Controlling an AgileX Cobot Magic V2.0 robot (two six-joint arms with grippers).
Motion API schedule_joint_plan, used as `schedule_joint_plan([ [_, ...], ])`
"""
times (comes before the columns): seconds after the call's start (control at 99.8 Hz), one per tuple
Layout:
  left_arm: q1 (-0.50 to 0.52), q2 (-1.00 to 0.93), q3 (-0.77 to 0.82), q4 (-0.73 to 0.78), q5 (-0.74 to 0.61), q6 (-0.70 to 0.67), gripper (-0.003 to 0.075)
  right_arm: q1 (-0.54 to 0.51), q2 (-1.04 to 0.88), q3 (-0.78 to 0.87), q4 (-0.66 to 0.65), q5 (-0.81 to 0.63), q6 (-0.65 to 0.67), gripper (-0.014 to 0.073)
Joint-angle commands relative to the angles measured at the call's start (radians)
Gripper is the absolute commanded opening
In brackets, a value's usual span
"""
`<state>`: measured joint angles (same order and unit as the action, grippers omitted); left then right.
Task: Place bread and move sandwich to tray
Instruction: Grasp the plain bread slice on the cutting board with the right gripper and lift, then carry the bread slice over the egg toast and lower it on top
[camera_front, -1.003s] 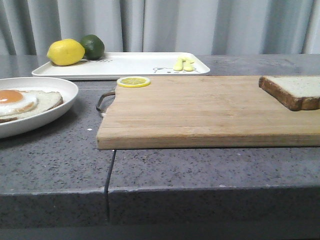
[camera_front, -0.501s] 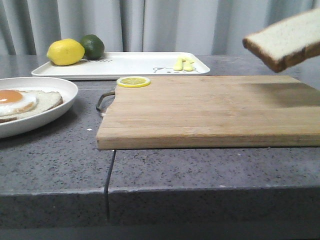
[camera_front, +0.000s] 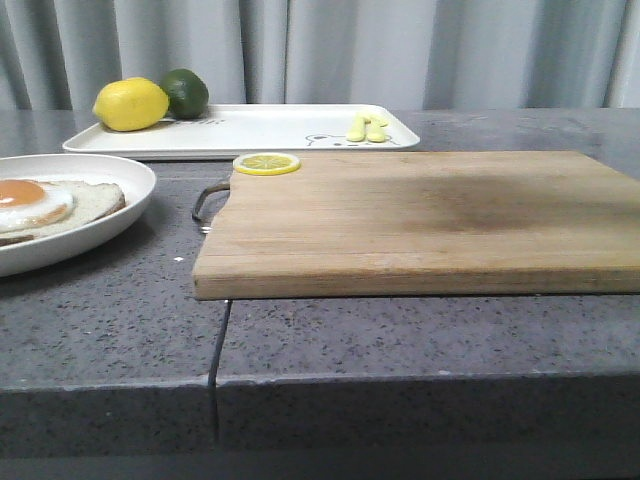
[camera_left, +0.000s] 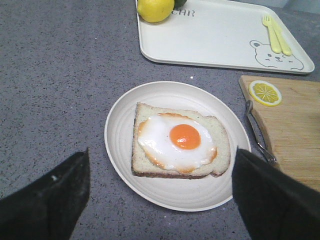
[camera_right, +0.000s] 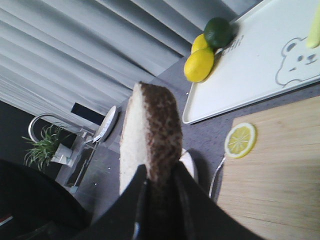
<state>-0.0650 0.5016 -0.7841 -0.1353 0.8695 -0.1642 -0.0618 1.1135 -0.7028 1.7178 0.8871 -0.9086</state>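
Bread (camera_right: 150, 135) shows only in the right wrist view, edge-on, its dark crust facing the camera and one pale face turned aside. The right arm's fingers (camera_right: 159, 200) are pressed against it on both sides, holding it up off the cutting board (camera_front: 420, 220). It does not appear in the front view, where the board lies bare on the grey worktop (camera_front: 400, 340) apart from a lemon slice (camera_front: 267, 163) at its far left corner, beside the metal handle (camera_front: 205, 200).

The open sandwich (camera_left: 180, 142), one slice with a fried egg and orange yolk on top, lies flat in the middle of the round white plate (camera_left: 120, 135), which sits on the worktop to the left of the board. The left arm's fingers (camera_left: 160, 190) are spread wide, hanging above the near edge of the plate, one dark finger on each side and neither touching anything.

The tray (camera_front: 250, 130) lies farther back, behind the plate and the board. A lemon (camera_front: 131, 104) and a lime (camera_front: 185, 92) sit touching each other at its left end, and small yellow cutlery (camera_front: 366, 127) lies next to the bear drawing (camera_left: 276, 55) at its right end.
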Motion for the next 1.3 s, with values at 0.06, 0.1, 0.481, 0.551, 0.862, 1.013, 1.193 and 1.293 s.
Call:
schedule_joint_plan([
  [0.06,-0.003,0.013,-0.033,-0.014,-0.063,-0.006,0.0545,0.188,-0.022,-0.035,0.164,-0.169,-0.003,-0.0058],
  [0.1,-0.003,0.013,-0.033,-0.014,-0.063,-0.006,0.0545,0.24,-0.021,-0.043,0.164,-0.225,-0.003,-0.0058],
  [0.481,-0.003,0.013,-0.033,-0.014,-0.063,-0.006,0.0545,0.563,0.068,-0.193,0.164,-0.505,0.001,-0.0058],
  [0.551,-0.003,0.013,-0.033,-0.014,-0.063,-0.006,0.0545,0.6,0.113,-0.222,0.164,-0.516,0.008,-0.0058],
  [0.862,-0.003,0.013,-0.033,-0.014,-0.063,-0.006,0.0545,0.789,0.363,-0.384,0.164,-0.598,0.035,-0.0058],
  [1.013,-0.003,0.013,-0.033,-0.014,-0.063,-0.006,0.0545,0.844,0.485,-0.493,0.164,-0.621,0.064,-0.0058],
  [1.193,-0.003,0.013,-0.033,-0.014,-0.063,-0.006,0.0545,0.884,0.573,-0.589,0.164,-0.667,0.081,-0.0058],
  [1.293,-0.003,0.013,-0.033,-0.014,-0.063,-0.006,0.0545,0.893,0.601,-0.61,0.164,-0.696,0.093,-0.0058],
])
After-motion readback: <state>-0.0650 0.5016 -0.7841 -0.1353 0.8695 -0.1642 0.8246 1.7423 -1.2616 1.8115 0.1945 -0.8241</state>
